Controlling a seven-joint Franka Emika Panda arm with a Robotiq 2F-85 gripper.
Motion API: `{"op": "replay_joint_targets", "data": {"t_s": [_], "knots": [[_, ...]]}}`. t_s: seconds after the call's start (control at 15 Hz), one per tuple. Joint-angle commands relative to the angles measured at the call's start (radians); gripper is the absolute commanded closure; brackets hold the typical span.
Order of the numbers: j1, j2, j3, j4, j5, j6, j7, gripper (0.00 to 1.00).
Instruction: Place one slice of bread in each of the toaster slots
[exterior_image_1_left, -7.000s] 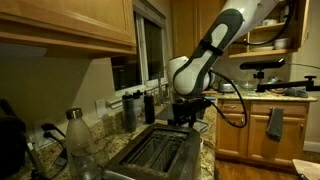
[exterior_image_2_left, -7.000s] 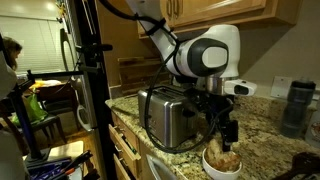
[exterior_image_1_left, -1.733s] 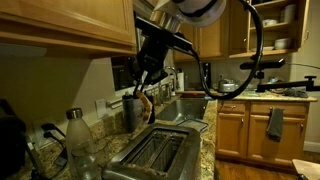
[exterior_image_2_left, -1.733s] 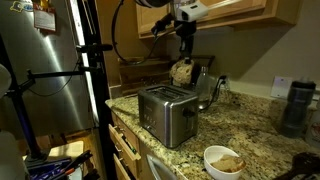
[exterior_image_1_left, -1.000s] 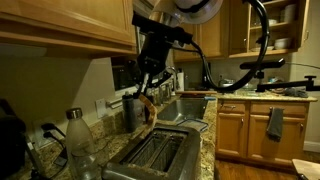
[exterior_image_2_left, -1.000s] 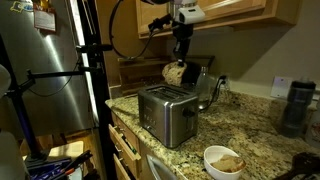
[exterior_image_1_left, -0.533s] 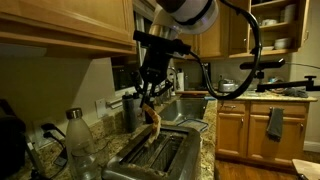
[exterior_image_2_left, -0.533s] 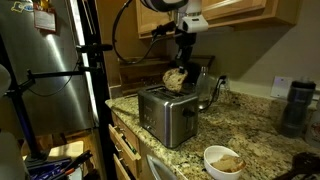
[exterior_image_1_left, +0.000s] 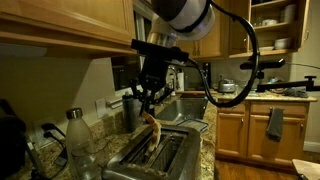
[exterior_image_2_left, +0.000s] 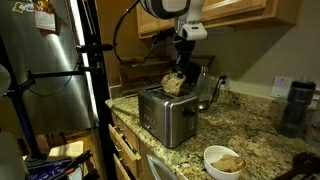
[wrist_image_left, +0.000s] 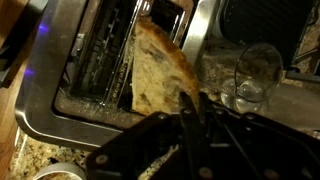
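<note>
In an exterior view: gripper (exterior_image_1_left: 148, 104) clamped on the top edge of the bread slice (exterior_image_1_left: 152, 126). The bread slice is tilted, its lower end at the toaster slots (exterior_image_1_left: 162, 150) of the toaster (exterior_image_1_left: 128, 166).

In an exterior view: bread slice (exterior_image_2_left: 174, 84) just over the toaster (exterior_image_2_left: 165, 118) top; bowl (exterior_image_2_left: 222, 160) well apart on the counter.

Wrist view: fingers (wrist_image_left: 188, 106) pinch the bread slice (wrist_image_left: 155, 70) over a slot; whether it has entered, cannot tell. Glass (wrist_image_left: 255, 75) beside the toaster (wrist_image_left: 60, 95).

Honey-wood cabinets (exterior_image_1_left: 60, 25) over a speckled granite counter (exterior_image_2_left: 255, 130); a window (exterior_image_1_left: 150, 55) beyond — dim, warm light.
</note>
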Motion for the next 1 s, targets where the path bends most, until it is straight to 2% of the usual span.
{"op": "replay_joint_targets", "data": {"t_s": [0.0,0.33,0.4,0.53,0.93], "knots": [[0.011,-0.001,-0.004,-0.003,0.027,0.004,0.005,0.93],[0.011,0.006,-0.003,-0.007,0.018,0.022,0.005,0.93],[0.011,0.008,-0.004,-0.005,0.017,0.021,0.005,0.65],[0.011,0.007,-0.004,-0.005,0.018,0.021,-0.001,0.59],[0.008,-0.001,-0.006,-0.010,0.011,0.032,-0.003,0.20]]}}
